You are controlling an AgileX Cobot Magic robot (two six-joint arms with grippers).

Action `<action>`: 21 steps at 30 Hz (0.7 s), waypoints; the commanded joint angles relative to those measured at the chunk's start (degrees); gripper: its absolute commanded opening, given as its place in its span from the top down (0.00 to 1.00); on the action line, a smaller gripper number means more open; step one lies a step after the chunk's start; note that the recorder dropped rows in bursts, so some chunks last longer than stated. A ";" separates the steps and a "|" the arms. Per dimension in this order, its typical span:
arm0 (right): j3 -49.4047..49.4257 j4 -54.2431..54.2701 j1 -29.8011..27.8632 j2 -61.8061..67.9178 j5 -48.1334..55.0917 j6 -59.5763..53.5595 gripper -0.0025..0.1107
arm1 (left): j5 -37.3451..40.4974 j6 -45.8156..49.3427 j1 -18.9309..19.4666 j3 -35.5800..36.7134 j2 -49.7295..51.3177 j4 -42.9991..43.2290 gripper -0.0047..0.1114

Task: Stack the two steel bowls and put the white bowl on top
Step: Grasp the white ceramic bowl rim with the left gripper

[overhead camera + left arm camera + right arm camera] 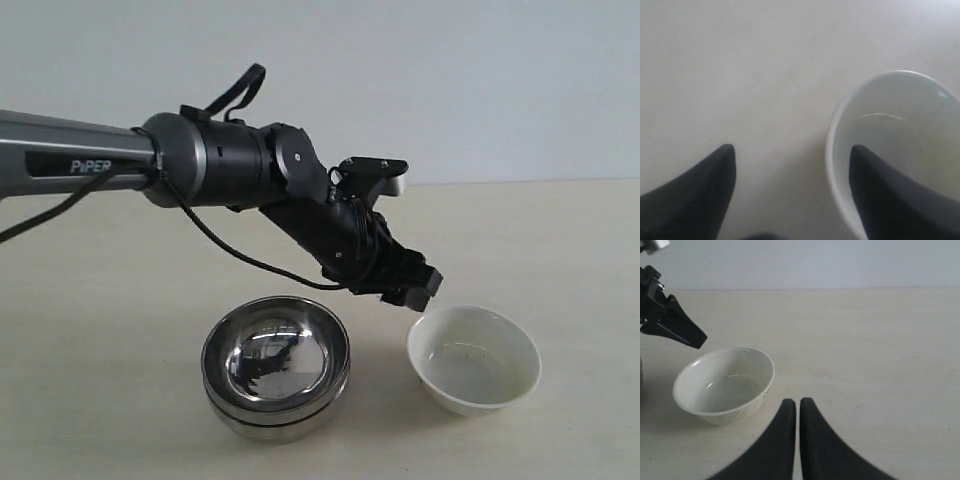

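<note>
While left jaws gape, white bowl (900,115) rim between them; right jaws closed

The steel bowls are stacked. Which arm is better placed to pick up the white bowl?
Left, probably. The left hand is open above the rim of the white bowl, one finger over the inside. The right hand is shut and farther away.

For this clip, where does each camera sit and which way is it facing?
Exterior: off the arms, slightly above the table, facing the stacked steel bowls, white bowl and left arm.
Left wrist: looks down between the open left gripper fingers at the white bowl's rim.
Right wrist: low, looks across the table past the shut right gripper.
All three share the white bowl.
</note>
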 commanded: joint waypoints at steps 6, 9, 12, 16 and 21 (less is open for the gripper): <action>0.27 -0.35 -0.22 -0.33 -0.18 0.00 0.98 | -0.82 2.16 -1.97 -0.93 3.19 -0.40 0.43; 0.27 -0.35 -0.22 -0.33 -0.18 0.00 0.98 | -0.82 2.16 -1.97 -0.93 3.69 -1.22 0.44; 0.27 -0.35 -0.22 -0.33 -0.18 0.00 0.98 | 0.07 2.16 -2.06 -0.93 3.99 -2.87 0.50; 0.27 -0.35 -0.22 -0.33 -0.18 0.00 0.98 | 1.11 2.16 -2.06 -0.93 4.64 -2.97 0.71; 0.27 -0.35 -0.22 -0.33 -0.18 0.00 0.98 | 1.38 2.16 -2.06 -0.93 4.76 -3.33 0.88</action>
